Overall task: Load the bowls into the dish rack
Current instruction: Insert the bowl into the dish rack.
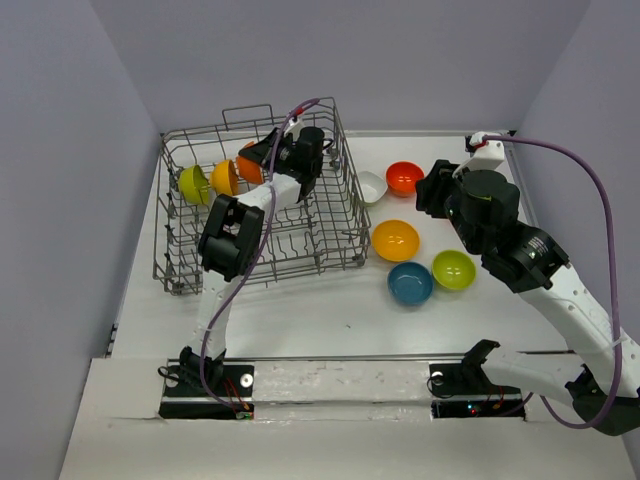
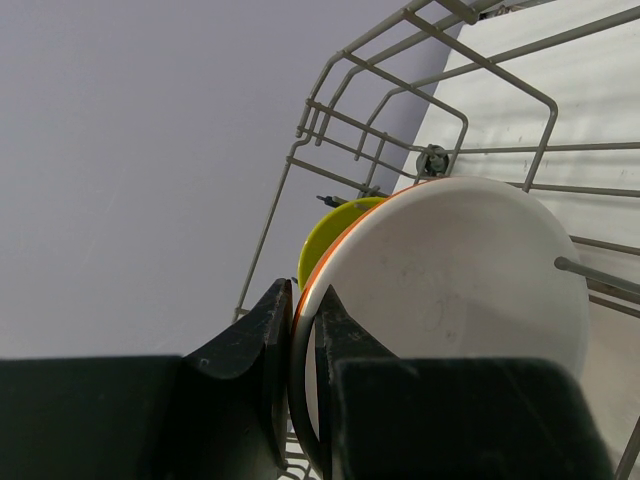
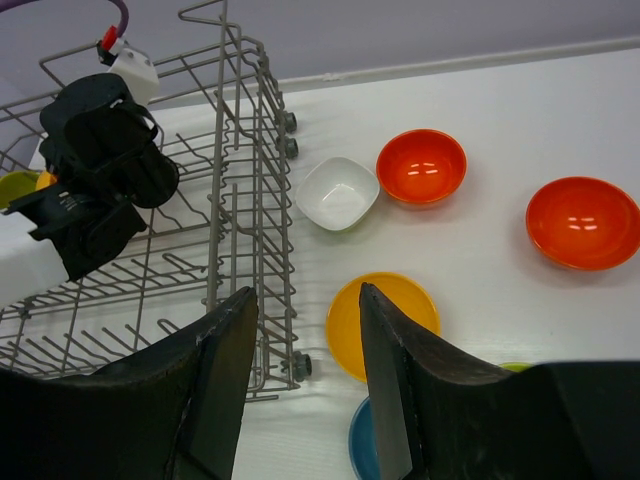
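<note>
Top external view has the left arm (image 1: 232, 238) rising from its base and bending down over the near wall of the dish rack (image 1: 345, 205), wrist turned toward the rack's far left corner. The right arm (image 1: 520, 255) comes in from the right with its elbow raised, and the right gripper (image 1: 432, 190) hangs above the table (image 1: 320, 310) among the loose bowls.

Left wrist view shows what the arm hides from above. The left gripper (image 2: 303, 350) is pinched narrowly on the rim of the held orange-and-white bowl (image 2: 450, 290), which stands on edge in the rack, one finger outside it and one inside. Its thin red-orange edge shows along the white. From above, the rack's lime bowl (image 1: 193, 184), yellow-orange bowl and orange bowl show clearly, all on edge.

Right wrist view shows its two fingers partly open with nothing between them, over the flat yellow bowl (image 3: 385, 322). Near it sit the loose white bowl (image 3: 338, 192), the red bowl (image 3: 421, 167) and, further right, an orange bowl (image 3: 582, 222) that the right arm covers from above. The teal bowl (image 1: 410, 283) and the table's lime bowl (image 1: 453, 269) lie nearer the arms.

All the bowls are glossy, and all but the loose white one are round. The rack is thin grey wire with tall sides, upright tines and small wheels.
</note>
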You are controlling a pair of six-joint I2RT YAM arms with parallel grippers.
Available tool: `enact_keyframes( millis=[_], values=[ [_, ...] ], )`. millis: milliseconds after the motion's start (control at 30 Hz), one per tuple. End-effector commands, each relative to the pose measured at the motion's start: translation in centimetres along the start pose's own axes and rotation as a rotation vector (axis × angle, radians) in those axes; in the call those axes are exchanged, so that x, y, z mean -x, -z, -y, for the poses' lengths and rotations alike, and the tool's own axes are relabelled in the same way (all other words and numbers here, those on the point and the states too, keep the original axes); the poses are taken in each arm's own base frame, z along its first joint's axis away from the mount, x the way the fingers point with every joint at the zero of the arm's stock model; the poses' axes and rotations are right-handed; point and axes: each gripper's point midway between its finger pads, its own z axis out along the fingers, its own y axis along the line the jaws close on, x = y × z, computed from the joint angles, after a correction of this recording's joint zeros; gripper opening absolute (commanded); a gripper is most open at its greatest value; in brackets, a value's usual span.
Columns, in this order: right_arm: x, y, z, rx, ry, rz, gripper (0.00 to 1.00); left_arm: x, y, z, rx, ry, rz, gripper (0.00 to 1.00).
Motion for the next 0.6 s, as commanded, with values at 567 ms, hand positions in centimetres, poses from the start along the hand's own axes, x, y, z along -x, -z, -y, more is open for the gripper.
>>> enact_keyframes(
  millis=[567],
  values=[
    [0.8,0.1,-0.6,0.025,-0.023,0.038,0.51,-0.1,0.2,0.9,0.010,0.055,-0.005,0.31]
  ],
)
